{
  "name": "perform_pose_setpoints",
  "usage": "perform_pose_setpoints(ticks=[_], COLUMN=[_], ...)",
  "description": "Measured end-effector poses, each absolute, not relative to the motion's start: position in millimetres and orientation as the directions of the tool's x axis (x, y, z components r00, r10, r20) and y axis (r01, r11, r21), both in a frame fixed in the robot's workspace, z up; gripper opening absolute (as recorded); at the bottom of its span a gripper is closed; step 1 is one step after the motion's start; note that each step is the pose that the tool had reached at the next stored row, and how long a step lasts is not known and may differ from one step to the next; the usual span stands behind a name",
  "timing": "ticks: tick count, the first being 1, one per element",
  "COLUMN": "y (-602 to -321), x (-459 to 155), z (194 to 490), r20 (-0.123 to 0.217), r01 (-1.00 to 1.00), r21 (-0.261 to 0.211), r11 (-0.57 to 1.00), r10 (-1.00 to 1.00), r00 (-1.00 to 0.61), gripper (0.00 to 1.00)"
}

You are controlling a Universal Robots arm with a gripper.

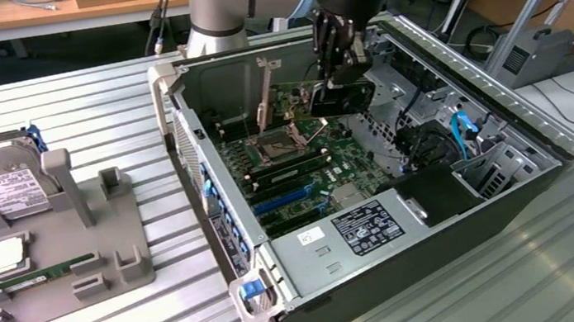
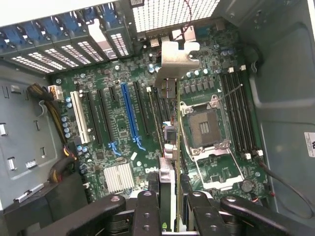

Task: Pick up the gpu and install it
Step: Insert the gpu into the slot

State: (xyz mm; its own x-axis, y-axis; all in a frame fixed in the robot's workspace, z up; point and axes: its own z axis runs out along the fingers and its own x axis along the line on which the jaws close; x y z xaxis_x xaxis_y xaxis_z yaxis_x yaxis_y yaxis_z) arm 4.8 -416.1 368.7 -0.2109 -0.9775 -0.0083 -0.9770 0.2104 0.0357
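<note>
Wrist view: clamps the gpu (image 2: 170, 142) edge-on in the gripper (image 2: 171, 206), upright above the motherboard (image 2: 118, 132), seemingly for straight insertion.

Slatted metal table (image 1: 56, 100) carries everything.

Centre to right of the exterior frame: open computer case (image 1: 425, 276) on its side, side panel off. Green motherboard (image 1: 315, 161) on its floor. CPU socket (image 1: 278, 139) open, lever standing up. Black label (image 1: 368, 227) on the metal shroud, lower part of the case. Blue cables (image 1: 465, 133) by the drive bay at right.

Wrist view: long blue slot (image 2: 129, 115) among black slots, finned silver heatsink (image 2: 118, 178) near it.

Left of the exterior frame: grey fixture tray (image 1: 111, 259). Hard drive (image 1: 3, 182) stands tilted at its upper end. Silver chip (image 1: 6, 258) lies flat and green memory stick (image 1: 46, 273) stands on edge below.
</note>
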Motion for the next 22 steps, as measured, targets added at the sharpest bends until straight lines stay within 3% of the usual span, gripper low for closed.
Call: perform_pose_setpoints(ticks=[22], y=[-416.1], x=[4.8], z=[368.7], r20=[-0.008], r01=[-0.998], r21=[0.036], r11=[0.044], r10=[-0.999], r00=[-0.044], gripper=[0.27])
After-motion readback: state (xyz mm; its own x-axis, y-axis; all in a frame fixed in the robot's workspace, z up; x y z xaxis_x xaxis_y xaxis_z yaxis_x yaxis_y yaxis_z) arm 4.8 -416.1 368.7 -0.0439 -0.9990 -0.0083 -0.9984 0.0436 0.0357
